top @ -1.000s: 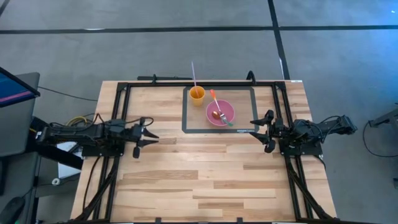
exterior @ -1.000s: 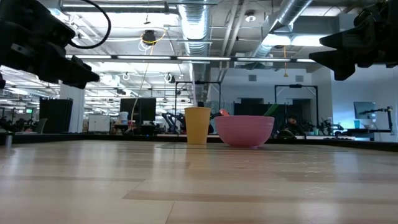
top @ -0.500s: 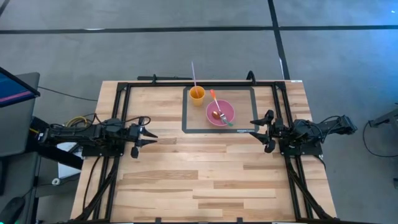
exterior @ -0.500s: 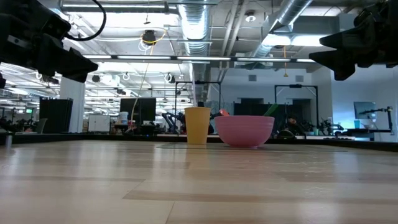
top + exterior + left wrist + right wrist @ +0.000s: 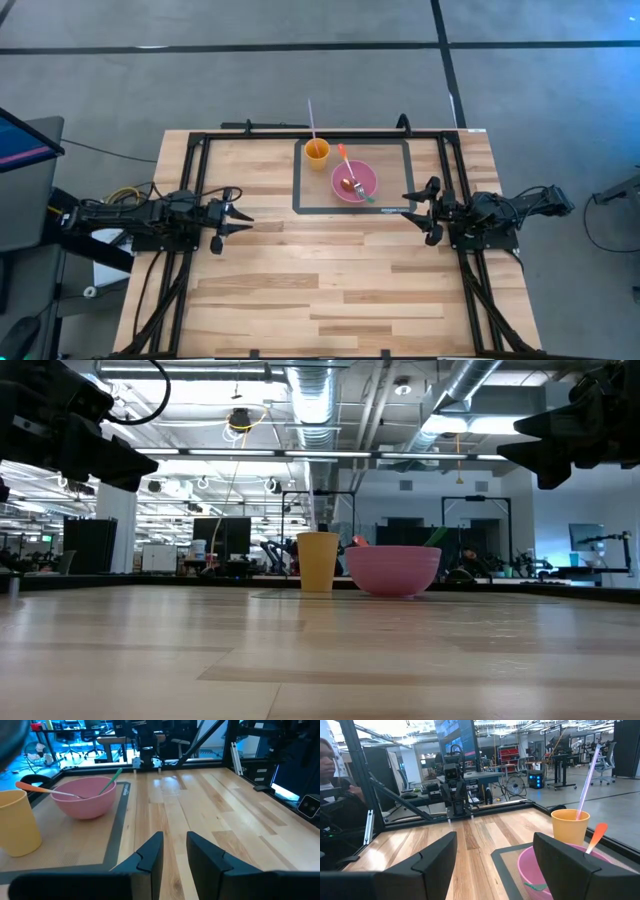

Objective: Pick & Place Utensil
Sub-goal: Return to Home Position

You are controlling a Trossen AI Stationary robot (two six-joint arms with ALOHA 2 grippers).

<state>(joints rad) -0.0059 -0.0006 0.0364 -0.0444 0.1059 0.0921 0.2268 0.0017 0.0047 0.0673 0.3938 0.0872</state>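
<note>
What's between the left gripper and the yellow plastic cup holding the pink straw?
Nothing loose: in the high view, only bare wooden table and the transparent mat's dark border separate the left gripper from the yellow cup.

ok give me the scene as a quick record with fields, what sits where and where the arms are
cup: yellow cup upright on the tablemat, beside the pink bowl
straw: pink straw standing in the cup
bowl contents: orange fork, green-handled utensil
left gripper: above table's left side, fingers narrowly open, empty
right gripper: right of the tablemat, fingers open, empty
</note>
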